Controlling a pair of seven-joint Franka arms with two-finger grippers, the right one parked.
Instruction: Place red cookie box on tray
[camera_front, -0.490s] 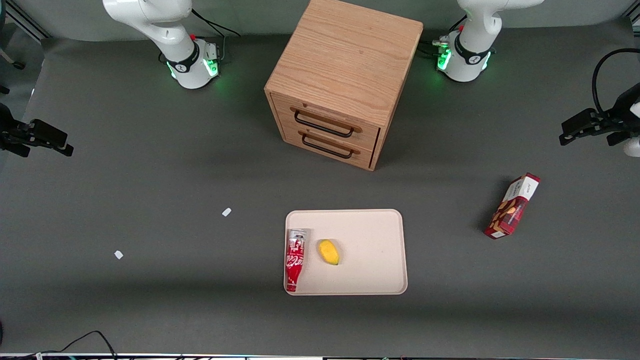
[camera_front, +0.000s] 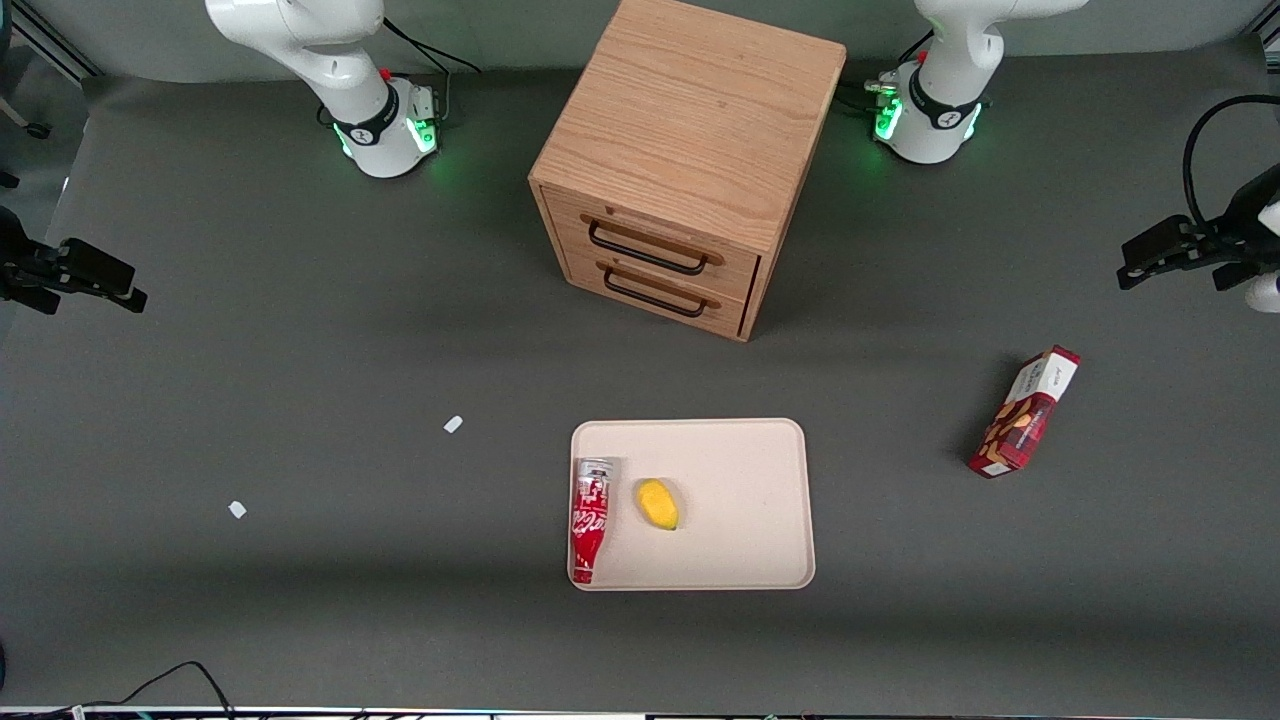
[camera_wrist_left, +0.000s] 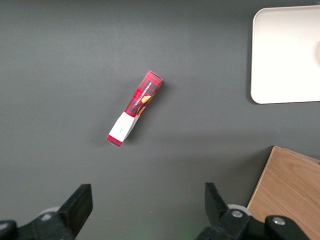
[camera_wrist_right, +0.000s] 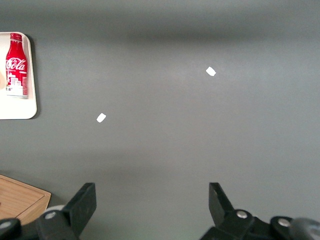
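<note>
Dark grey mat covers the table (camera_front: 300, 350); a wooden drawer cabinet (camera_front: 690, 160) stands at its middle, farther from the front camera than the tray (camera_front: 740, 470). The tray carries a red soda bottle (camera_front: 590, 518) along one rim and a small yellow fruit (camera_front: 657, 503) beside it; the rest of its floor is bare. The red cookie box (camera_front: 1024, 412) lies flat on the mat, well apart from the tray, toward the working arm's end. The gripper (camera_wrist_left: 145, 207) hangs above the mat near the box, jaws wide apart, holding nothing. Assessment: approach stage, grasp not yet made. Next move calls for descending over the box and turning the wrist so the fingers span its narrow width.
</note>
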